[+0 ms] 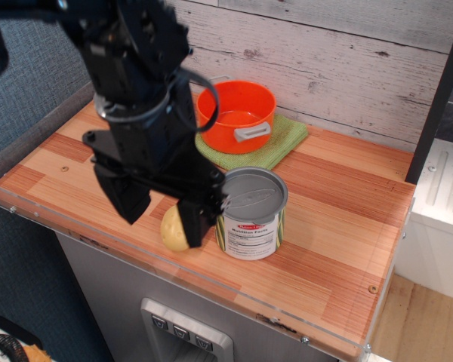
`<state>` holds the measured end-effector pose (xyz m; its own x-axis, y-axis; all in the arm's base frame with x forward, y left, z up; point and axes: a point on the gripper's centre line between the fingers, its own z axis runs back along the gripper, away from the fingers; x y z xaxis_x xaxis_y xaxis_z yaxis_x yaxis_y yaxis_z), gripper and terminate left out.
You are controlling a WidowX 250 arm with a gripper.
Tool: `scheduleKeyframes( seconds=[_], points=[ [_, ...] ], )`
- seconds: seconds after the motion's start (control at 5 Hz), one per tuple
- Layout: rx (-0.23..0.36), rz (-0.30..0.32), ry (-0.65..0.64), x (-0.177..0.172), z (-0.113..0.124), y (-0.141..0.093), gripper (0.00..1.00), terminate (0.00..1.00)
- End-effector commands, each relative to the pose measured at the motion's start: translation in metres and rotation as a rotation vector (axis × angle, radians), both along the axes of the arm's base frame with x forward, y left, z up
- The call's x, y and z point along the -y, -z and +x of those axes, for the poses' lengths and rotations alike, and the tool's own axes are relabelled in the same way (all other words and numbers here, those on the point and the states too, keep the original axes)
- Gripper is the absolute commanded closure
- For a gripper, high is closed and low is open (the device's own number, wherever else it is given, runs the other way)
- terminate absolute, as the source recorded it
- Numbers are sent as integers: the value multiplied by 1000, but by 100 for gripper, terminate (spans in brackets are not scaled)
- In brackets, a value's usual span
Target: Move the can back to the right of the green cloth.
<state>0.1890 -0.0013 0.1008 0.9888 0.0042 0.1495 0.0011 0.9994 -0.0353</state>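
Note:
The can [251, 219], a silver tin with a white label and green stripes, stands upright on the wooden counter near its front edge. The green cloth [285, 142] lies behind it near the wall, with an orange pot on top. The can stands apart from the cloth, in front of it. My gripper [162, 215] hangs just left of the can, open and empty. Its right finger [196, 222] is close to the can's left side.
The orange pot [238, 113] sits on the cloth. A yellow potato [171, 230] lies left of the can, partly hidden by my finger. A clear plastic rim [83, 241] runs along the counter's front and right edges. A plank wall stands behind.

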Motion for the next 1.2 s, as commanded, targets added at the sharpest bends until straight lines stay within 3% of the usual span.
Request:
scheduleKeyframes(
  seconds=[0.0,1.0],
  points=[
    [34,28,153,5,18,27,0,0],
    [8,81,251,21,62,45,0,0]
  ],
)
